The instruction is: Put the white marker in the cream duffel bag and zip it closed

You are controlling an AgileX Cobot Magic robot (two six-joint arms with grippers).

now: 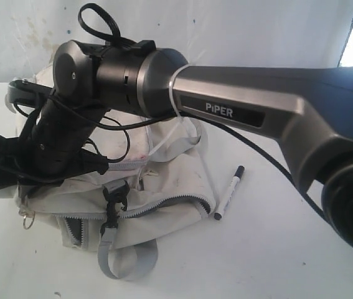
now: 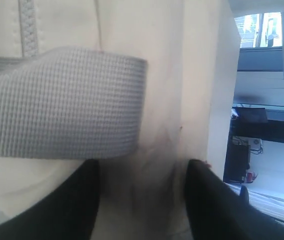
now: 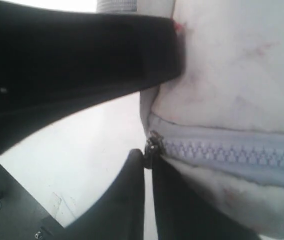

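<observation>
The white marker (image 1: 229,194) lies on the table just right of the cream duffel bag (image 1: 164,187), black cap pointing away, outside the bag. My right arm reaches across to the bag's left end. There my right gripper (image 3: 148,155) is shut on the small metal zipper pull (image 3: 153,145) at the end of the grey zipper (image 3: 232,152). My left gripper (image 2: 142,170) is pressed against the same end. Creased cream fabric (image 2: 147,190) fills the gap between its black fingers (image 2: 207,200). A grey strap (image 2: 61,102) crosses in front of it.
The right arm's long grey link (image 1: 251,99) spans the scene above the bag. A black clip (image 1: 115,194) on a grey strap and a metal ring (image 1: 28,219) hang at the bag's front. The white table (image 1: 276,261) runs to the right of the marker.
</observation>
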